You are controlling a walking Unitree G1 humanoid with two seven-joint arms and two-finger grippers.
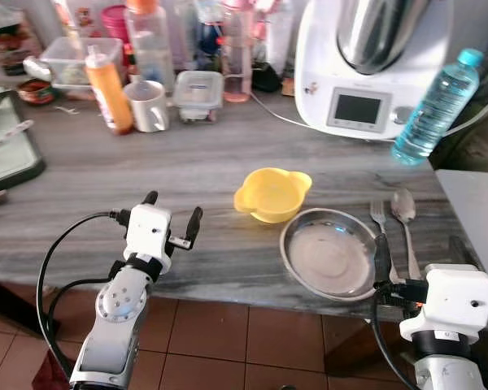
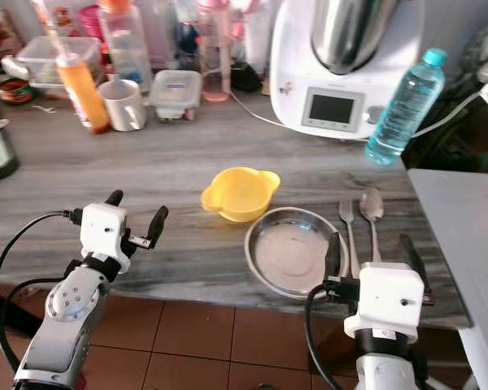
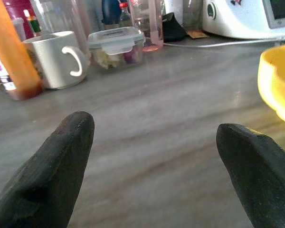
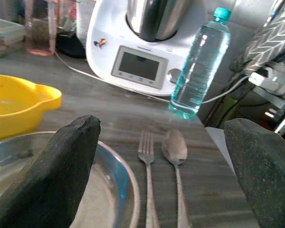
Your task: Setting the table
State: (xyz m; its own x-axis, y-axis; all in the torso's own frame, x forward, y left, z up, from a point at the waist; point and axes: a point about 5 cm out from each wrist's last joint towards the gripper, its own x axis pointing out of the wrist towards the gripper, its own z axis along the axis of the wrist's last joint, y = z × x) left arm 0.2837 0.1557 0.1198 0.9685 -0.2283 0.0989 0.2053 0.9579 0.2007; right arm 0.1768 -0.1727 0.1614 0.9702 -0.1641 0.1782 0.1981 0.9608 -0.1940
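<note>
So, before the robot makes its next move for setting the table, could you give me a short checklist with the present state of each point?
1. Left gripper open and holding nothing: ok.
2. Right gripper open, hovering above the fork and spoon: ok.
3. Fork and spoon lie side by side, right of the steel plate: ok.
4. Yellow bowl upright, beside the plate's far rim: ok.
5. Whether the bowl touches the plate: cannot tell.
6. Water bottle stands apart from the cutlery: ok.
</note>
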